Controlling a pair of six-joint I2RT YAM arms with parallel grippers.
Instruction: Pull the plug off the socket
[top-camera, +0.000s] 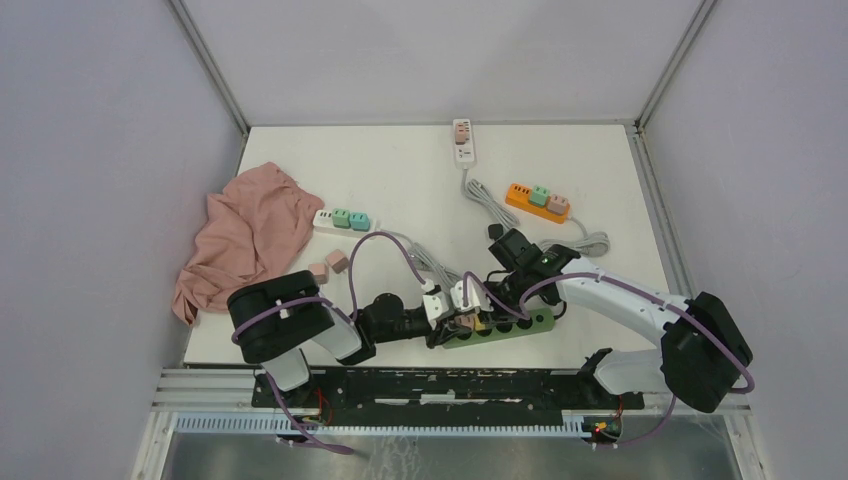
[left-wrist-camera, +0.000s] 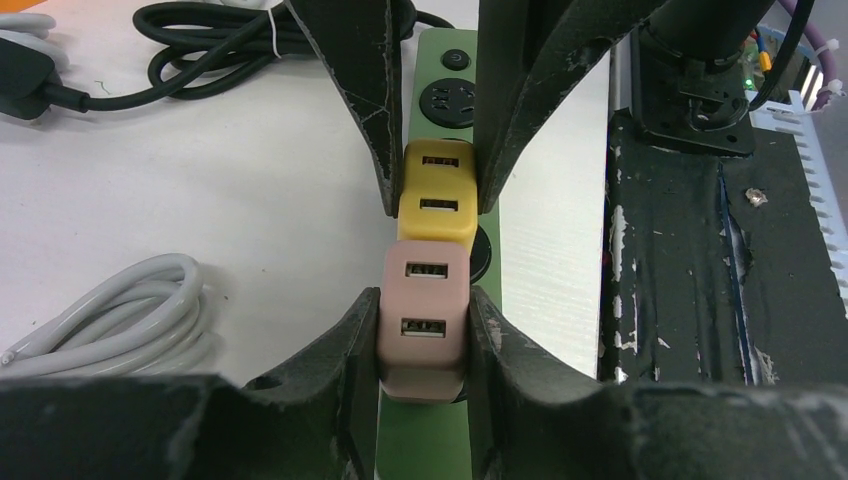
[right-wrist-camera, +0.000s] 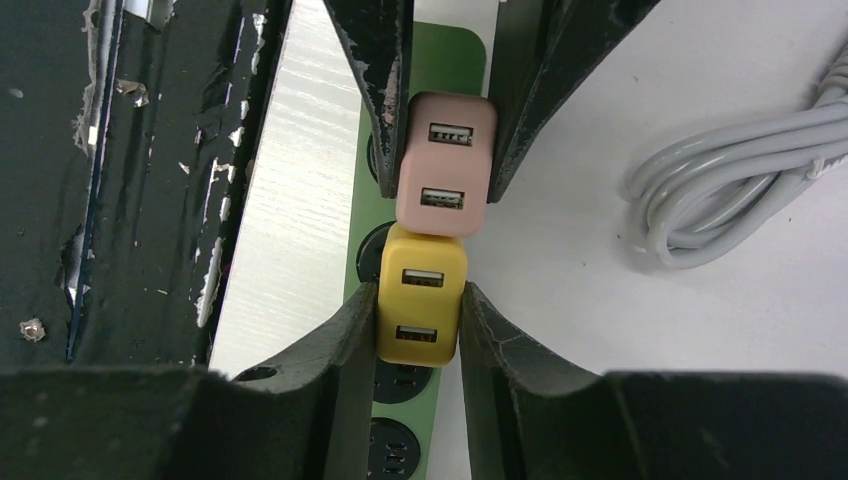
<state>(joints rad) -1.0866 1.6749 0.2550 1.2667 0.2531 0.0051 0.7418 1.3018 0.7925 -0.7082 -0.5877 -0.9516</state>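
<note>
Plugs stand touching in the green power strip (left-wrist-camera: 428, 62) by the middle of the worktop's near edge. Your left gripper (left-wrist-camera: 424, 315) clamps the pink plug (left-wrist-camera: 424, 335), your right gripper (right-wrist-camera: 418, 305) the yellow plug (right-wrist-camera: 421, 320). Grasping looks done; next, pull one plug straight out while the other grip steadies the strip.

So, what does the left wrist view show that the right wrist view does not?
Only the left wrist view shows the black cable and the switch of the green power strip. Only the right wrist view shows the strip's rounded end beyond the pink plug. Both show the left gripper shut on the pink plug, the right gripper shut on the yellow plug beside it, and a coiled grey cable.
</note>
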